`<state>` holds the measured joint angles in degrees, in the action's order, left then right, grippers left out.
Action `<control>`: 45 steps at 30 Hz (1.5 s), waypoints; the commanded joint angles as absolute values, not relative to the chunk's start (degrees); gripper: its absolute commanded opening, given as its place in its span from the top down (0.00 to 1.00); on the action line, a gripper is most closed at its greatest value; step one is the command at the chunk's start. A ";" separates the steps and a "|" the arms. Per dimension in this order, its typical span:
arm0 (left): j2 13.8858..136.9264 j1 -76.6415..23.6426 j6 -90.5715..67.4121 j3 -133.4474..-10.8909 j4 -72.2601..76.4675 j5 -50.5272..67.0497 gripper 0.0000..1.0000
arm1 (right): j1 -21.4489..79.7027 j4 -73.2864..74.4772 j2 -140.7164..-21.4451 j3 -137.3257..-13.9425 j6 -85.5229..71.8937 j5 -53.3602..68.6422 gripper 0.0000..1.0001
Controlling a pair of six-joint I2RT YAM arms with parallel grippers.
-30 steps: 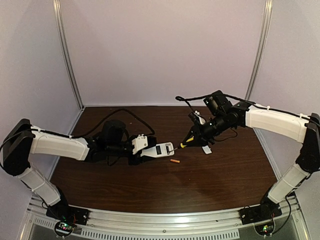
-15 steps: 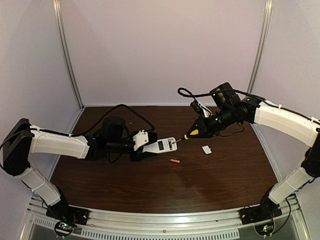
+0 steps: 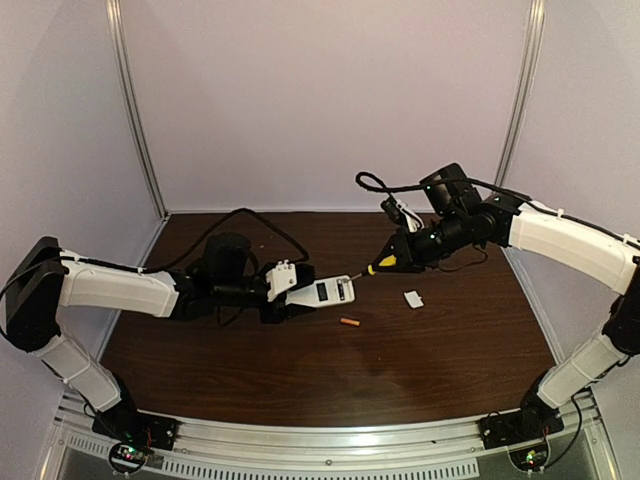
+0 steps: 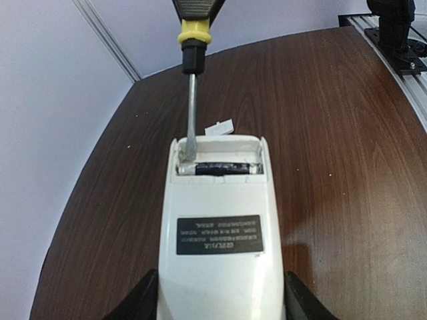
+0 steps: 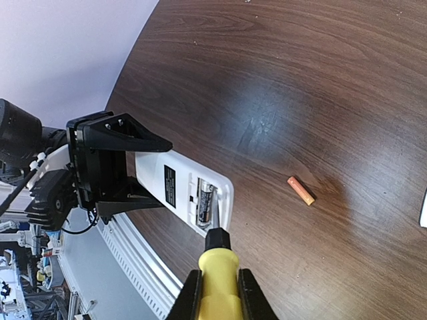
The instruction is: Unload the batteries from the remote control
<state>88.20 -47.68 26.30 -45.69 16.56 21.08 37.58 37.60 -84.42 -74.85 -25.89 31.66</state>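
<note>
My left gripper is shut on the white remote control, gripping its sides and holding it just above the table. Its back faces up and the compartment at the far end is uncovered. One dark battery lies inside that compartment. An orange battery lies loose on the table near the remote. My right gripper is shut on a yellow-handled screwdriver. The screwdriver's metal tip sits in the compartment beside the dark battery.
The small white cover piece lies on the dark wooden table, right of the remote. Black cables run along the back by the left arm. Pale walls close in the table on three sides.
The right arm has risen and drawn back to the right with the screwdriver. The left gripper has lifted and extended the remote slightly. The tip stays at the remote's open end.
</note>
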 commanded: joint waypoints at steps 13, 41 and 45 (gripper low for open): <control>88.23 -47.81 25.36 -48.01 19.78 25.21 1.00 | 38.40 33.68 -85.21 -72.66 -26.72 30.41 1.00; 88.66 -47.77 24.09 -49.30 16.81 31.69 1.00 | 40.20 28.41 -77.85 -64.57 -13.67 31.18 1.00; 88.83 -47.81 23.95 -49.68 15.84 33.05 1.00 | 40.85 26.91 -76.31 -63.28 -12.12 31.32 1.00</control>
<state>88.77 -47.46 24.49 -47.33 13.10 27.70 40.01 29.61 -78.04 -64.95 -15.29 32.10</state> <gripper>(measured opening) 0.557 0.169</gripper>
